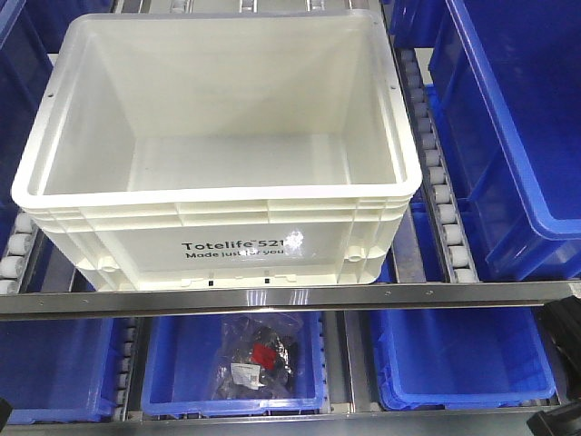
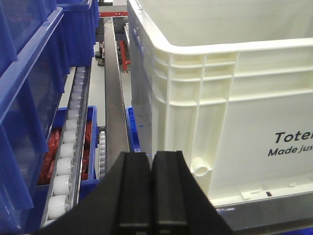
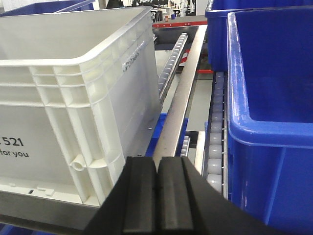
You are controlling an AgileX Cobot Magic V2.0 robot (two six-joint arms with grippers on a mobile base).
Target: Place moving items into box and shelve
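The white box (image 1: 218, 193), printed "Totelife 521", sits on the roller shelf, and the inside that shows is bare. The moving items are out of view in every frame. My left gripper (image 2: 150, 164) is shut with nothing between its pads, hovering just off the box's (image 2: 254, 112) front left corner. Off the front right corner of the box (image 3: 73, 98), my right gripper (image 3: 157, 169) is also shut and holds nothing, between the box and a blue bin.
Blue bins (image 1: 508, 136) stand right of the box, and more blue bins (image 2: 29, 98) to its left. White roller tracks (image 1: 438, 195) flank it. A metal shelf rail (image 1: 272, 298) runs along the front. Below, a blue bin holds a bagged item (image 1: 259, 359).
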